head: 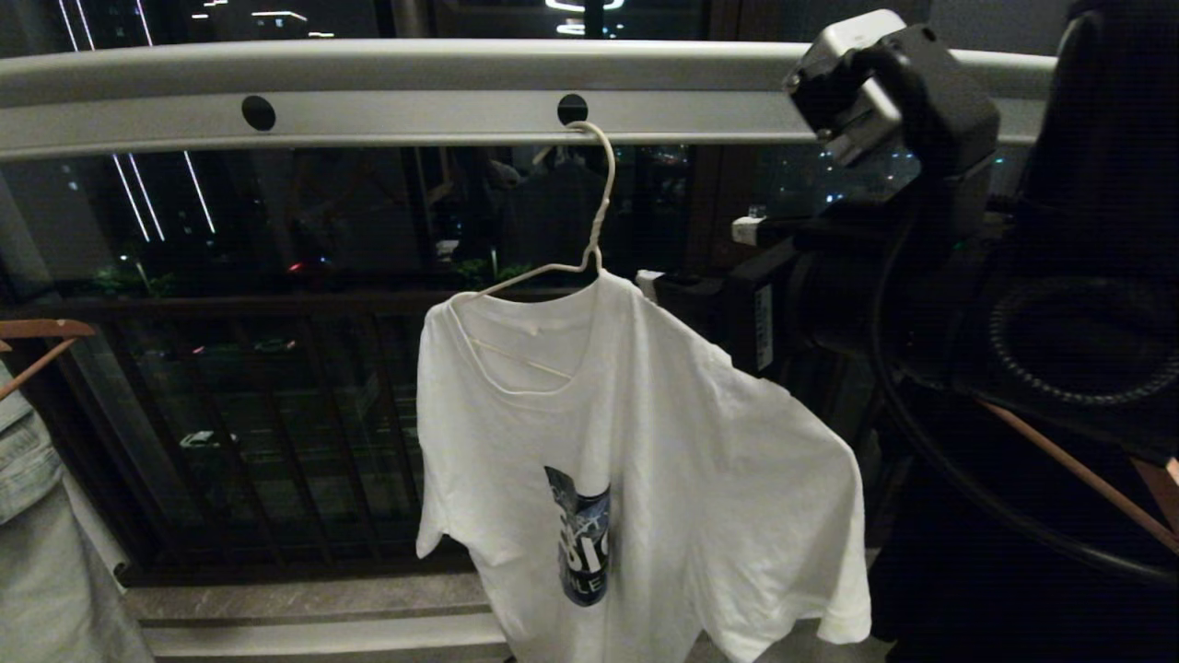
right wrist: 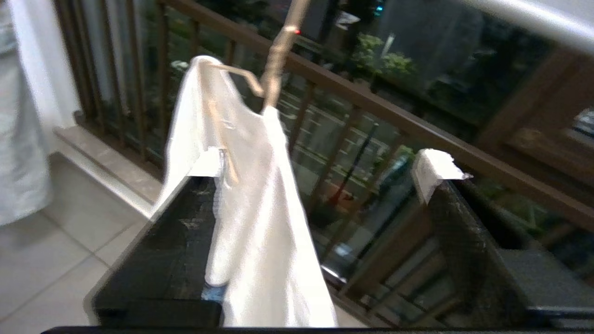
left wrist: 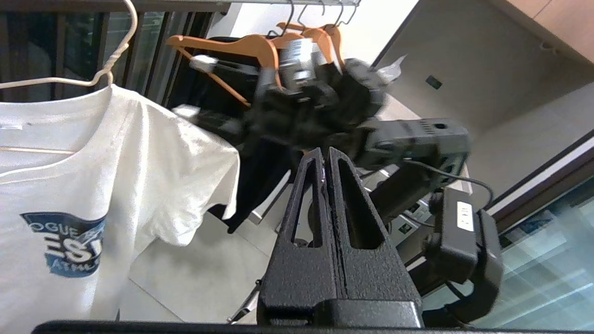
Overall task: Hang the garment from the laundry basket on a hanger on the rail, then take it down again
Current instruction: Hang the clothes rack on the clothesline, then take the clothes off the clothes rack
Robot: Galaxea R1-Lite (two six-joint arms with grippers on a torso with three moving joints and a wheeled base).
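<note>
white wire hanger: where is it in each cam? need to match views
Head: hanger upper centre, hooked in a hole of the rail, T-shirt on it.
Left wrist: hanger at the top left corner, over the shirt's collar.
Right wrist: seen edge-on, blurred neck at upper centre-left.
Shared landmark: the white T-shirt, in all three.

Dim night lighting, blurred wrist views

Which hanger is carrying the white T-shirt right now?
The thin white wire hanger, hooked into a hole in the rail. The brown wooden hangers are thicker; none carries the T-shirt.
</note>
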